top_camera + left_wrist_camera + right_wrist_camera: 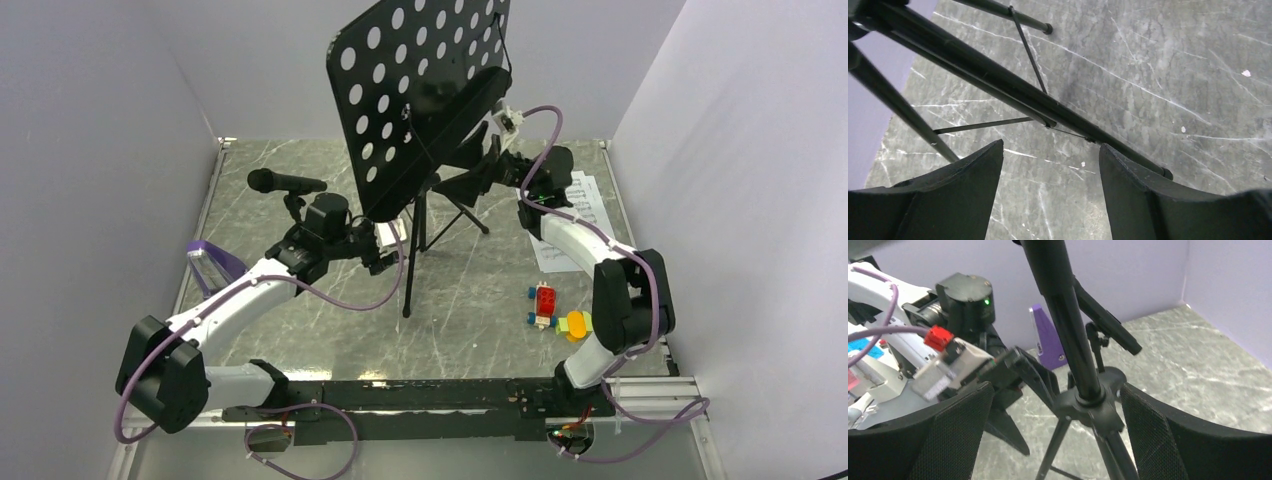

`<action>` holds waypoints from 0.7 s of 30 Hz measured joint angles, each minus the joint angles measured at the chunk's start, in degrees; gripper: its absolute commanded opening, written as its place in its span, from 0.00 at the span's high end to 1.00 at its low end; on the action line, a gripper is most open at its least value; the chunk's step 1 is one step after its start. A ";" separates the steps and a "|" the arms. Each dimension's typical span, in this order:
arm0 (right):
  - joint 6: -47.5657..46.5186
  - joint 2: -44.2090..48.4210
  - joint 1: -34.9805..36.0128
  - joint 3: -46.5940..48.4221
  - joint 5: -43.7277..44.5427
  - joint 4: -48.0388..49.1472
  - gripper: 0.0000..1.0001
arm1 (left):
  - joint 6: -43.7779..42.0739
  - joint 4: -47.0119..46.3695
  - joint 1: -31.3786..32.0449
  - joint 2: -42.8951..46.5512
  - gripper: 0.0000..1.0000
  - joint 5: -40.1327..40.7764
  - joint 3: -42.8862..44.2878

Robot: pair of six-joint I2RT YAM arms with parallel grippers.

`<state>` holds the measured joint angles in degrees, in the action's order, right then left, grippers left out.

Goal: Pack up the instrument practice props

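Note:
The black music stand, with its perforated desk (420, 90), stands mid-table on tripod legs (410, 290). My left gripper (388, 258) is open just left of the pole; in its wrist view the fingers (1050, 165) are empty, with the stand's legs (998, 85) ahead. My right gripper (462, 182) is open at the pole from the right. The tripod hub (1090, 402) shows in the gap of that gripper (1056, 387), nearer the right finger. White sheet music (570, 225) lies under the right arm. The purple metronome (215, 262) and microphone stand (285, 182) are at the left.
Red, yellow and green toy blocks (555, 310) lie near the right arm's base. Pale lavender walls close the table on the left, back and right. The left arm's wrist (963, 305) is close by in the right wrist view, with the metronome (1048, 342) and microphone (1108, 322) behind the pole.

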<state>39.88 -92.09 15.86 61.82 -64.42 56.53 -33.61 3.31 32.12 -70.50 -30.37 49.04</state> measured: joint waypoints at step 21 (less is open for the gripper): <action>1.86 -2.34 1.97 -3.32 5.51 10.40 0.18 | 6.95 -8.46 2.80 -6.34 0.41 -1.25 -0.50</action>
<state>41.74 -94.43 17.82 58.50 -58.92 66.94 -26.65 -5.15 34.92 -76.84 -31.62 48.53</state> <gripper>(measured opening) 0.849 0.628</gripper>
